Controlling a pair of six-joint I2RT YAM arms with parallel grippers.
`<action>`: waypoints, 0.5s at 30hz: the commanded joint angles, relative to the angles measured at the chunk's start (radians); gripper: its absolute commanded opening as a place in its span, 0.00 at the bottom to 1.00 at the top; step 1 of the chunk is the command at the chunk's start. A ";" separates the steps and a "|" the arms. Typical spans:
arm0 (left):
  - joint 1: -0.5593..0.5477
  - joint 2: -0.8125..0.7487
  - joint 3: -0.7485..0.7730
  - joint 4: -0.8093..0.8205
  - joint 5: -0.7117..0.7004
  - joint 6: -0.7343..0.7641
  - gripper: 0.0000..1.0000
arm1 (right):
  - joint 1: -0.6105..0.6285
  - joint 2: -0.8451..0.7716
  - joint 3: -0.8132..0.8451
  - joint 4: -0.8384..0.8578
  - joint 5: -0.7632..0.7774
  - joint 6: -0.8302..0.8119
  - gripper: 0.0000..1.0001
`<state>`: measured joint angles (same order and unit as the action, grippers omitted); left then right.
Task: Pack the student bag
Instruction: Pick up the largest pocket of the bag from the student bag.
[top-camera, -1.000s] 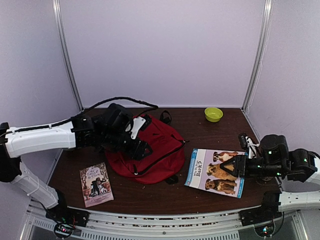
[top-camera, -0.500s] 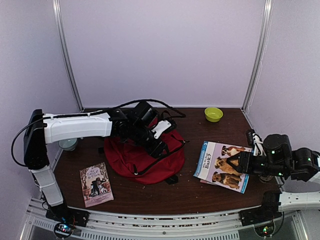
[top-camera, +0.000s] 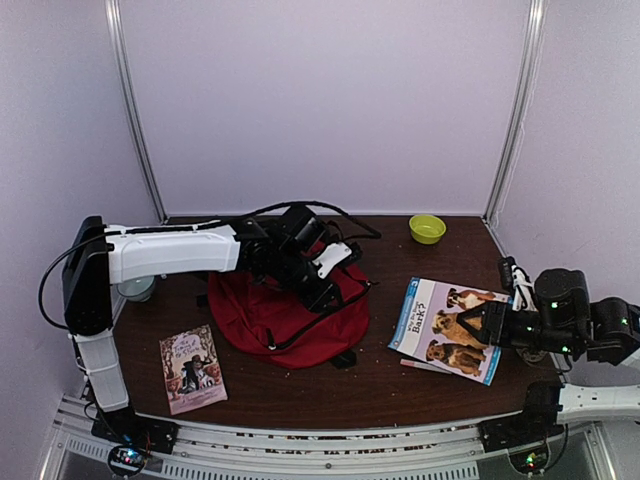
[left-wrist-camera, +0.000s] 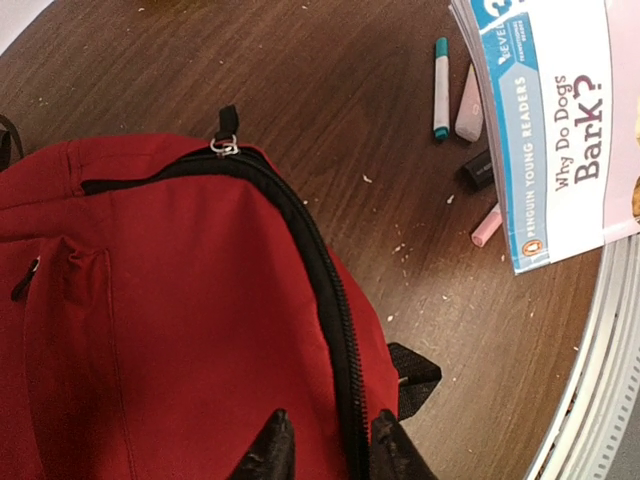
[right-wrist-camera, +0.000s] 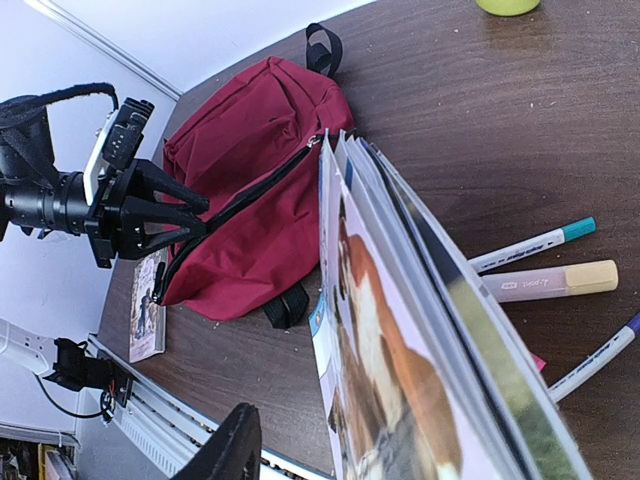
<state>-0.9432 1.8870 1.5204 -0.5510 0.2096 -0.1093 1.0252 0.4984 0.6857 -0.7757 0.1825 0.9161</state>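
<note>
Dark wood table (top-camera: 400, 385), student bag (top-camera: 275, 325) lying flat at centre-left.
Left gripper (left-wrist-camera: 332, 450) nearly closed astride bag's zipper (left-wrist-camera: 325, 280), grip unclear; right gripper (top-camera: 488, 322) clamped on dog book (top-camera: 450, 330), one finger hidden behind pages, pens (right-wrist-camera: 530, 262) half covered.

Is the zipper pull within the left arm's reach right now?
Probably yes: the left gripper straddles the zipper of the bag, and the pull lies uncovered at the track's end.
</note>
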 joint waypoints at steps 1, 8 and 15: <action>0.015 0.000 0.020 0.015 -0.016 0.008 0.24 | -0.003 -0.024 -0.008 0.011 0.029 0.007 0.00; 0.020 0.001 0.020 0.006 -0.020 0.012 0.25 | -0.003 -0.022 -0.009 0.020 0.024 0.005 0.00; 0.020 0.013 0.008 0.007 -0.012 0.014 0.30 | -0.004 -0.003 -0.008 0.039 0.016 -0.001 0.00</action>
<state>-0.9298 1.8870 1.5204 -0.5510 0.1974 -0.1059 1.0252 0.5011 0.6815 -0.7757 0.1822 0.9157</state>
